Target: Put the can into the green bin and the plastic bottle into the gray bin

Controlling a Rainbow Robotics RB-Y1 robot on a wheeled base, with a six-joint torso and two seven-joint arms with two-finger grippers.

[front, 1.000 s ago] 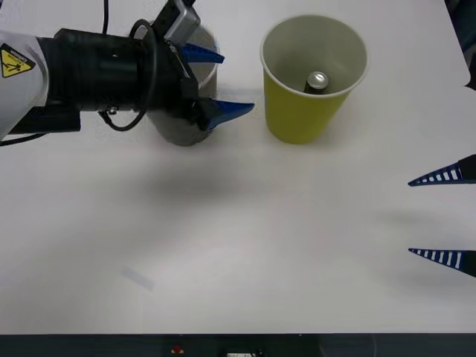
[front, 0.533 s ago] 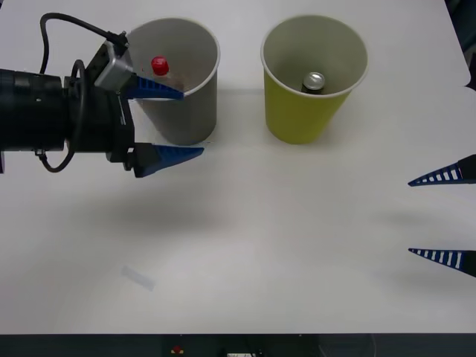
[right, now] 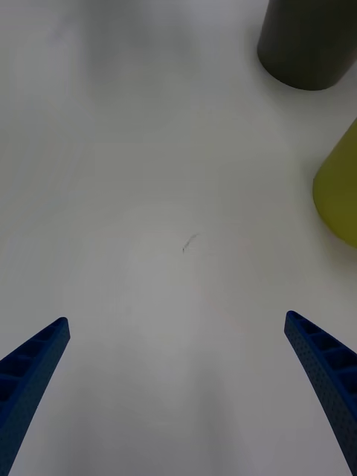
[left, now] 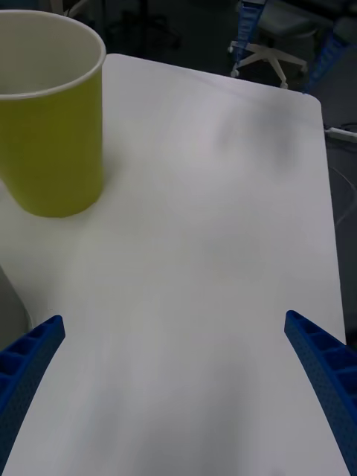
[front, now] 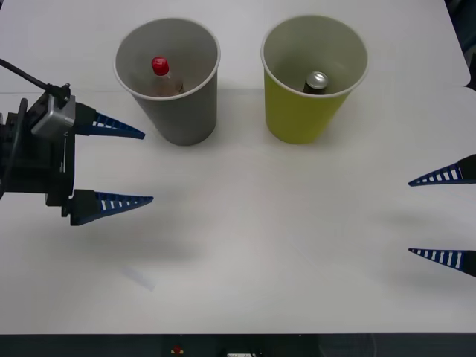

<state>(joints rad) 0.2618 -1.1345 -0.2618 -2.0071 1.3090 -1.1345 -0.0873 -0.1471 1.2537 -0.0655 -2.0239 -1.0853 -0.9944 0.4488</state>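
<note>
on the white table [front: 245,245], two tapered bins: one gray bin [front: 178,111] holding one red-capped plastic bottle [front: 163,76], one green bin [front: 301,111] holding one silver can [front: 316,81]. left gripper [front: 119,165] hovers open beside the gray bin; right gripper [front: 442,218] open at the table's right edge.
</note>
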